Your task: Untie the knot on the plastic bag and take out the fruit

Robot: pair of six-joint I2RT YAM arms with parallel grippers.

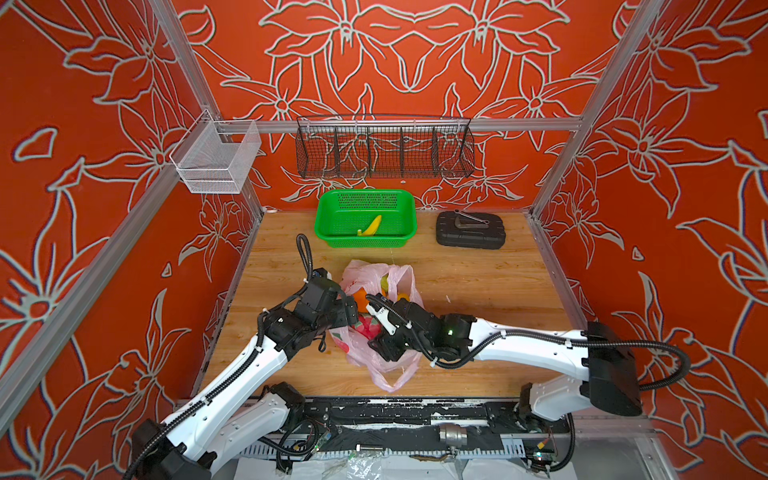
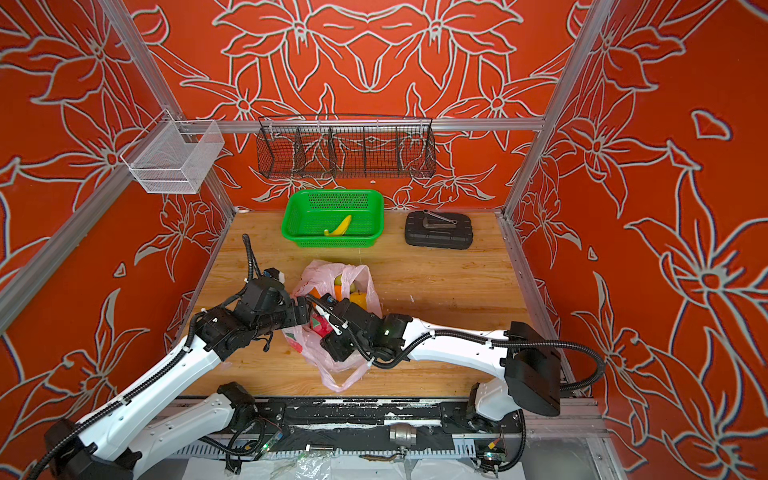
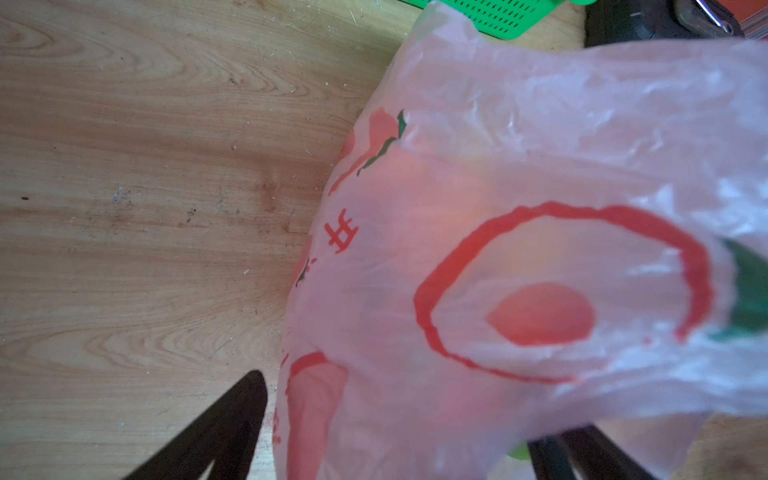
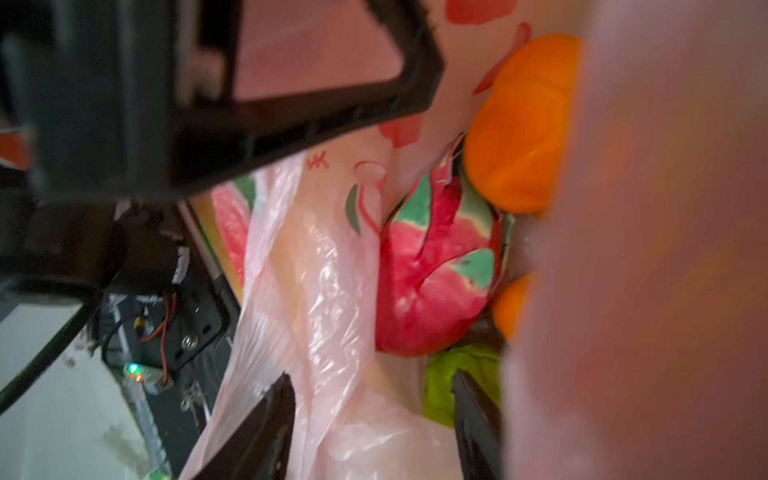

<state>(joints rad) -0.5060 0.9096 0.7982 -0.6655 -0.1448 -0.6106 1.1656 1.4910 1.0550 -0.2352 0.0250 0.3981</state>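
Plastic bag (image 1: pixel 392 374) is laid open on the table (image 1: pixel 478 282); both grippers are spread.
In both top views, left gripper (image 1: pixel 353 309) and right gripper (image 1: pixel 370 303) are placed close together at the bag's mouth, where an orange (image 1: pixel 360 298) is shown. In the left wrist view, a red character (image 3: pixel 341 235), not surely readable, is printed on the film. In the right wrist view, a dragon fruit (image 4: pixel 432 282) is seen beyond parted fingers (image 4: pixel 274 415).

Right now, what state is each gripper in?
Left gripper: open wide, straddling the plastic bag.
Right gripper: open, inside the plastic bag, holding nothing.
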